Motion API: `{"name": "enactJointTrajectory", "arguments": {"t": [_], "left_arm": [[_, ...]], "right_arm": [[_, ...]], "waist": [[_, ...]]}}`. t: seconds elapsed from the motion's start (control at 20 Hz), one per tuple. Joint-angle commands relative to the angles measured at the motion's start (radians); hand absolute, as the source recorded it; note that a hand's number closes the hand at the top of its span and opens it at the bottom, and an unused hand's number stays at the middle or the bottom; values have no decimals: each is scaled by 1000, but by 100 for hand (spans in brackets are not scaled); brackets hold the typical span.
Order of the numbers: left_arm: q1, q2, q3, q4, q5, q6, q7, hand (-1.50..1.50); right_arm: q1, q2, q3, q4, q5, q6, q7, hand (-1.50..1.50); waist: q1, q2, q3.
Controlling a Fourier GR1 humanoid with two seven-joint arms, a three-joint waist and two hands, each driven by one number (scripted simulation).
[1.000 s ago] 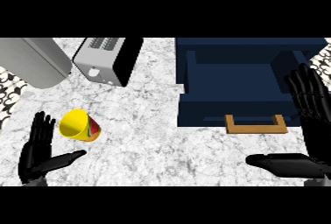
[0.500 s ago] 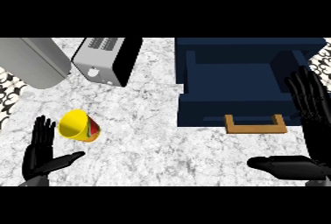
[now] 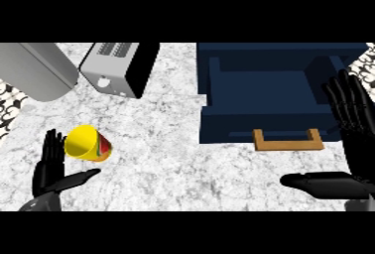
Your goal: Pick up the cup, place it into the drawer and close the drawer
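Observation:
A yellow cup (image 3: 86,144) with a red and green pattern stands upright on the marble counter at the left. My left hand (image 3: 51,171) stands open just below and left of it, fingers up, thumb out toward the right, not touching the cup. The dark blue drawer (image 3: 278,101) is pulled open at the upper right, its wooden handle (image 3: 288,140) facing me. My right hand (image 3: 351,134) is open at the right edge, fingers straight up beside the drawer's right side, thumb stretched left below the handle.
A silver toaster (image 3: 117,67) with a black side stands at the back, left of the drawer. A grey rounded appliance (image 3: 33,69) sits at the far left back. Bare marble counter (image 3: 176,168) lies between the cup and the drawer.
My left hand has shifted slightly right, toward the cup. The cup, the drawer and my right hand have stayed where they were.

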Motion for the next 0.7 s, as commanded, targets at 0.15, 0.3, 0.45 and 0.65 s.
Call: {"name": "enactJointTrajectory", "arguments": {"t": [0.15, 0.3, 0.45, 0.65], "left_arm": [[-27, 39, 6, 73, 0, -78, -70, -150], [-25, 7, -6, 80, -10, -62, -92, -150], [-62, -17, -2, 57, 4, -64, -64, -150], [-64, 9, 5, 75, 5, -132, -85, -150]], "right_arm": [[18, 23, 40, -27, 21, -2, 12, -150], [12, 19, 28, -8, 22, 2, -16, -150], [1, -8, -8, -15, -24, 20, 44, -150], [-18, 3, -5, 98, 1, 25, -57, -150]], "waist": [[-3, 1, -1], [-2, 1, 0], [-1, -1, 0], [-6, 7, -2]]}}
